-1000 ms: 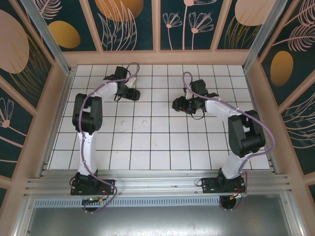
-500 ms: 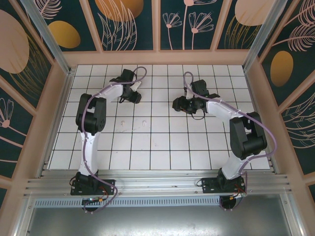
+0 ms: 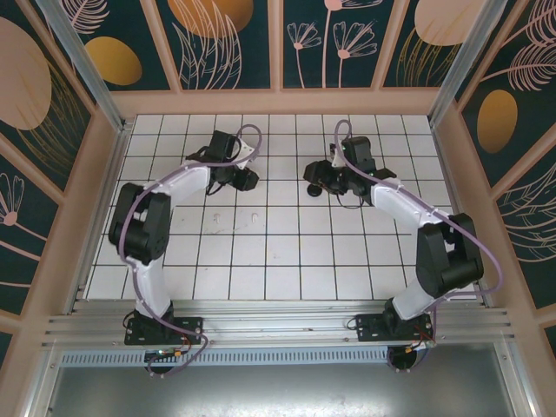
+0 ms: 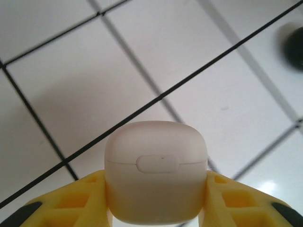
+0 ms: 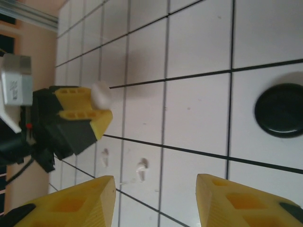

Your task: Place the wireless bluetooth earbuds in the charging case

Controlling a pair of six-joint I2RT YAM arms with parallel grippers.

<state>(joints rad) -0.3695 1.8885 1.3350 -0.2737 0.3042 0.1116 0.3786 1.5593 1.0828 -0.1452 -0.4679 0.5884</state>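
From above, two white earbuds (image 3: 253, 215) lie near the middle of the counter (image 3: 347, 261). Left wrist: the left gripper (image 4: 156, 201) clamps the closed white charging case (image 4: 156, 156) low, so it may tip out. Right wrist: the right gripper (image 5: 156, 189) stands wide and empty; such tiny earbuds may slip from it.

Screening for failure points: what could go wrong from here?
The case is pinched in the left gripper with its lid shut, so no earbud can enter yet. Held by its rounded sides, it might slip. The white earbuds are tiny and may skid from the open right gripper.
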